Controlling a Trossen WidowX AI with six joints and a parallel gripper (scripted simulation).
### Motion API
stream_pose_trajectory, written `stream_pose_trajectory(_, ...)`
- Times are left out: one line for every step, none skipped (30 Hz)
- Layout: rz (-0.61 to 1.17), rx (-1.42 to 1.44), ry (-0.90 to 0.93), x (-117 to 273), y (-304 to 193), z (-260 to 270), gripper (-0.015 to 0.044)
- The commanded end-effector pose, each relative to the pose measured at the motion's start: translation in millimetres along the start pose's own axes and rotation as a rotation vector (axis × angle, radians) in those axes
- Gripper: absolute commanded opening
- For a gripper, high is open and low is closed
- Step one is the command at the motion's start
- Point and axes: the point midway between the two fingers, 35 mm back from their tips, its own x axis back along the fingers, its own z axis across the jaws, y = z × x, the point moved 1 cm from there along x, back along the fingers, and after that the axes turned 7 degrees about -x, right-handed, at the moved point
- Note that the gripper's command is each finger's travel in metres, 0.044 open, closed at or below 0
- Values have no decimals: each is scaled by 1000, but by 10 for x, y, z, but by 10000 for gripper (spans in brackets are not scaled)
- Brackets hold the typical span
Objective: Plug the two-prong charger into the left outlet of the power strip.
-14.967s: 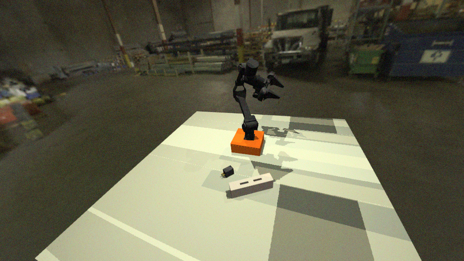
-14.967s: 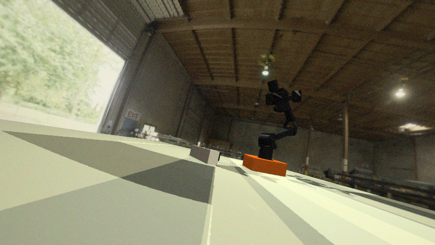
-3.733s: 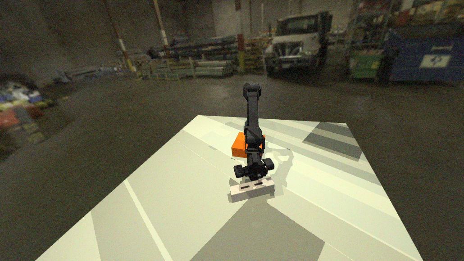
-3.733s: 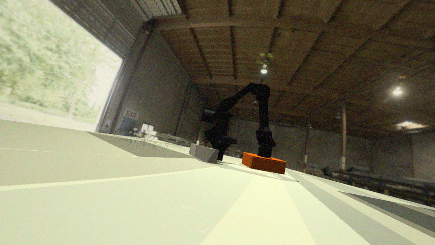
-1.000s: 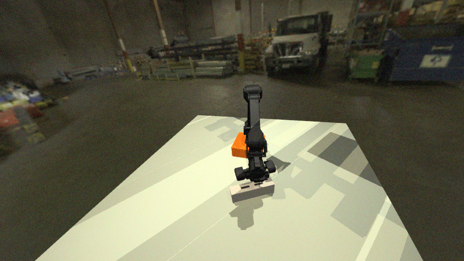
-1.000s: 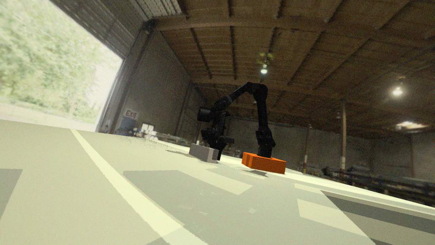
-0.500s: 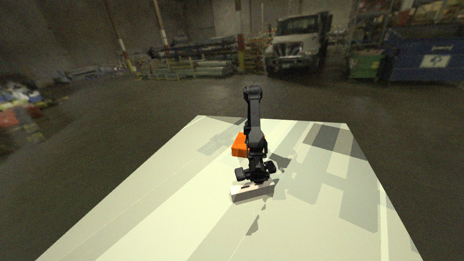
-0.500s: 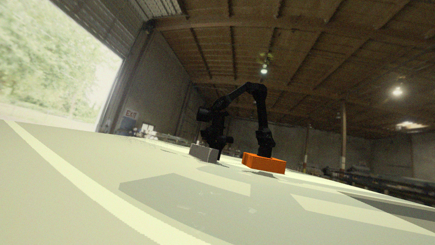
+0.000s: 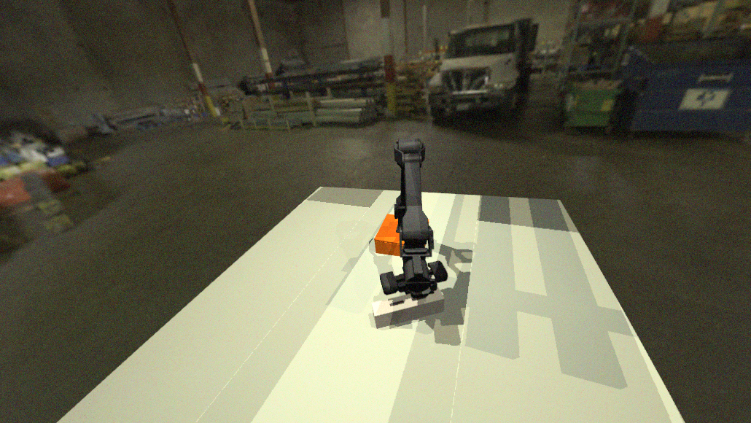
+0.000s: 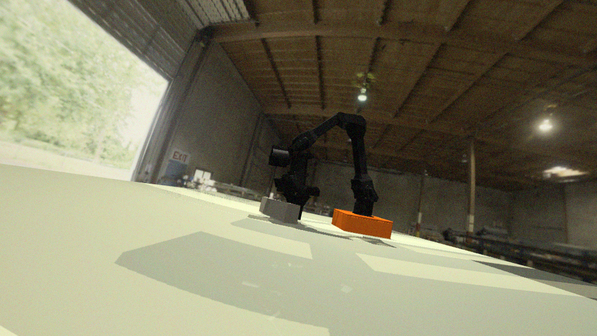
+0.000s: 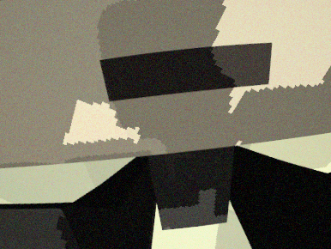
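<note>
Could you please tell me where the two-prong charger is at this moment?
The charger is held in the gripper, low in the wrist view's centre, down beside the power strip and near its dark slot.

power strip (image 9: 407, 308) beside tool (image 9: 415, 286) (charger (image 11: 193, 187) clamped), orange base (image 9: 388, 237) behind
</note>
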Motion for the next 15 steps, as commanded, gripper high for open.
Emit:
stream_pose_trajectory(0,0,0,0,1,0,0)
stream_pose_trajectory(0,0,0,0,1,0,0)
stream_pose_trajectory(0,0,0,0,1,0,0)
stream_pose_trajectory(0,0,0,0,1,0,0)
stream_pose_trajectory(0,0,0,0,1,0,0)
stream_pose_trajectory(0,0,0,0,1,0,0)
stream_pose_trajectory(0,0,0,0,1,0,0)
stream_pose_trajectory(0,0,0,0,1,0,0)
stream_pose_trajectory(0,0,0,0,1,0,0)
stream_pose_trajectory(0,0,0,0,1,0,26)
stream_pose_trajectory(0,0,0,0,1,0,52)
stream_pose_trajectory(0,0,0,0,1,0,79)
stream_pose_trajectory(0,0,0,0,1,0,105)
stream_pose_trajectory(0,0,0,0,1,0,131)
stream_pose_trajectory(0,0,0,0,1,0,157)
